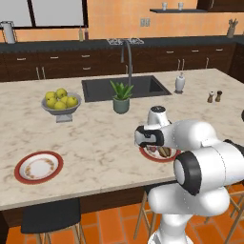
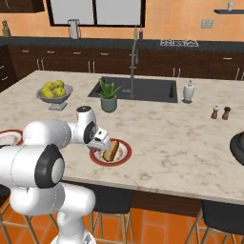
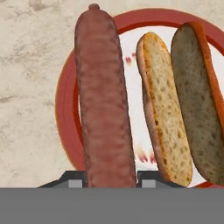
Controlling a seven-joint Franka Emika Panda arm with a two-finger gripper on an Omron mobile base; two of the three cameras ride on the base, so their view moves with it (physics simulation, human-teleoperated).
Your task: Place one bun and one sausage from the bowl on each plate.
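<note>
One sausage (image 3: 105, 100) clamped between the gripper (image 3: 109, 178) fingers above the near plate (image 2: 125, 153), one split bun (image 3: 179, 105) lying at its 3 o'clock, second plate (image 1: 38, 167) bare, one dark bowl (image 2: 237, 146) at the counter's 3 o'clock edge

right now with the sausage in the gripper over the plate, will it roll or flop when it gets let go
The sausage looks stiff: it runs straight out from the gripper with no sag. Its round, smooth body may roll a little on the red-rimmed plate, though the split bun lying beside it would probably stop it that way.
</note>
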